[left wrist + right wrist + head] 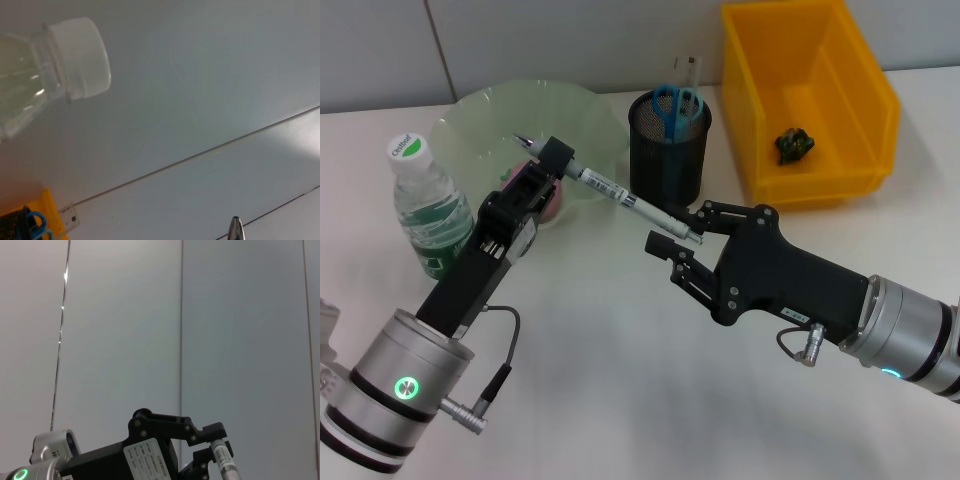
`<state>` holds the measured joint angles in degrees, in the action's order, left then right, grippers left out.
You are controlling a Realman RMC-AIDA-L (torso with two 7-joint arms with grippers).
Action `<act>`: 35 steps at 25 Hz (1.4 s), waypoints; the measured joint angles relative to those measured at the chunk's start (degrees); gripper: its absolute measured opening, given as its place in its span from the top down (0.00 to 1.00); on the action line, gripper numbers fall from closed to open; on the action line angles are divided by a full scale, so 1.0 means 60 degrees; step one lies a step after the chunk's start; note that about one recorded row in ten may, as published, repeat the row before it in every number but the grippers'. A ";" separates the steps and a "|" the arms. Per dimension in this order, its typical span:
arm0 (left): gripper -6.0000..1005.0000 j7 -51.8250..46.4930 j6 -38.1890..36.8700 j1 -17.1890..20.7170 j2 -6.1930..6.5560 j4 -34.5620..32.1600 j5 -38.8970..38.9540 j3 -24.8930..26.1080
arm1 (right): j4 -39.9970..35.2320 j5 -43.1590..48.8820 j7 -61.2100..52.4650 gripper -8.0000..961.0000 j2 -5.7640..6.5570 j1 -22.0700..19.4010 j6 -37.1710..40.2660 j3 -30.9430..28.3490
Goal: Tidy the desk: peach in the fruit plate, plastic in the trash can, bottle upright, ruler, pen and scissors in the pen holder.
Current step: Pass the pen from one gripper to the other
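My left gripper (552, 165) is clamped on the pen (610, 188), gripping it near its pointed tip, which sticks out past my fingers toward the green plate (470, 115). The pen is held in the air, slanting down from my left gripper toward my right one. My right gripper (672, 238) has its two fingers spread apart around the pen's far end; I cannot tell whether they touch it yet. In my right wrist view the left gripper (207, 445) shows with the pen (224, 460) pinched between its fingers.

Just behind the pen stands the black mesh pen holder (669, 150), upright, with blue-handled scissors (677, 101) and a clear ruler (692, 68) already in it. The peach (548, 205) lies in the green plate, mostly hidden behind my left gripper. Beside my left arm the water bottle (428, 205) stands upright with its white cap on. To the right of the pen holder is the yellow bin (860, 100), with a dark crumpled piece of plastic (795, 144) lying in it.
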<state>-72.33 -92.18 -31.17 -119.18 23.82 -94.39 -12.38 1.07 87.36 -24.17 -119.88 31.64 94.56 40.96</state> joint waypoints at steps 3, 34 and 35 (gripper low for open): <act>0.86 0.0002 0.0000 0.0013 0.0000 0.0000 0.0000 0.0010 | 0.0000 0.0000 0.0000 0.69 0.0000 0.0000 0.0013 0.0000; 0.85 0.0030 0.0088 -0.0005 0.0000 -0.0032 0.0001 0.0029 | 0.0074 0.0000 0.0000 0.79 0.0000 0.0014 0.0076 -0.0117; 0.85 0.0030 0.0088 -0.0005 0.0000 -0.0032 0.0001 0.0029 | 0.0074 0.0000 0.0000 0.79 0.0000 0.0014 0.0076 -0.0117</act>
<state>-72.15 -91.66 -31.20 -119.18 23.63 -94.39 -12.21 1.51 87.36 -24.17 -119.88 31.72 95.02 40.25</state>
